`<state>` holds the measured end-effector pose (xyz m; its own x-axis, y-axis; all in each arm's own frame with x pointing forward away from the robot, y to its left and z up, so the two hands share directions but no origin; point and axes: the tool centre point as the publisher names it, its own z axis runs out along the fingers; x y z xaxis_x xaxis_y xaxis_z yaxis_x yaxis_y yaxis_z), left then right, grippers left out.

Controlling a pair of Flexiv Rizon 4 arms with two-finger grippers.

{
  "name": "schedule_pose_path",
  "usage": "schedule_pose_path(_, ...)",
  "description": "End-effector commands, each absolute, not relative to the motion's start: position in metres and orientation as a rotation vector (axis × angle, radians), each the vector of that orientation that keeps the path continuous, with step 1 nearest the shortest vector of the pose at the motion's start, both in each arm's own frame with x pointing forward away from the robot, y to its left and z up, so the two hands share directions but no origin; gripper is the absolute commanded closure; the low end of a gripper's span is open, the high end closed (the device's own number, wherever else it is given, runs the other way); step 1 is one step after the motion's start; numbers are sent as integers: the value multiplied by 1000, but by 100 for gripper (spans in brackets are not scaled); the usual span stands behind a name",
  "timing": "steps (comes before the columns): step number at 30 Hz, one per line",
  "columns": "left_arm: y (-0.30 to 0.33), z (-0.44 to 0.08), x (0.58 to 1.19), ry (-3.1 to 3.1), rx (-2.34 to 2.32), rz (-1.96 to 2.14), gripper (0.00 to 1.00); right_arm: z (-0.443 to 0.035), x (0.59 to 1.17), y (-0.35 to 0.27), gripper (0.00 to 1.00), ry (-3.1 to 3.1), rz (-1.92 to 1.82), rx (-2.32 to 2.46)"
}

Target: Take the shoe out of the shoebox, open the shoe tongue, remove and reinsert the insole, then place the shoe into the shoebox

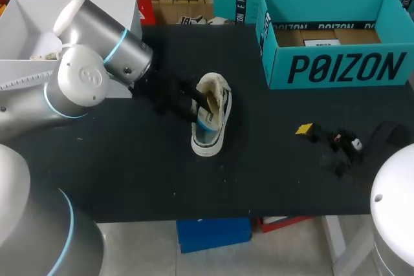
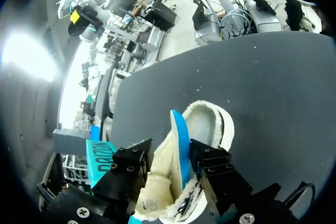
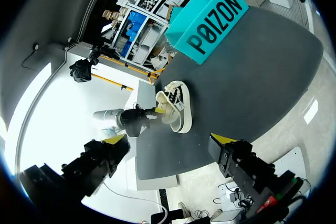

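A white sneaker lies on the black table near its middle, opening turned toward my left arm. My left gripper reaches into that opening. In the left wrist view its black fingers stand apart over the fleece-lined shoe. A blue insole stands on edge between them, close to one finger, and the yellow tips are hidden. The gripper looks open. My right gripper rests open and empty near the table's right front. The right wrist view shows the shoe far ahead of it.
The teal shoebox stands open at the back right, also seen as the shoebox beyond the shoe. A white bin sits at the back left behind my left arm. Bare table lies between the shoe and the shoebox.
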<state>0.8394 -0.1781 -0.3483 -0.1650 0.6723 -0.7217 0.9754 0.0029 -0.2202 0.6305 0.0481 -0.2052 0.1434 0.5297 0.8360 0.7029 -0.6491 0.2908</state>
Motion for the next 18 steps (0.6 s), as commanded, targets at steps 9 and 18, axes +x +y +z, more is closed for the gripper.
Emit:
schedule_pose_path(9,-173,-333,826,1849,1702,-1004,60,-206,630,44,0,-1435,-941,-1805)
schedule_pose_path(18,-169,-331,824,1858,1717,-1002,84,-206,630,44,0,-1435,-941,-1805)
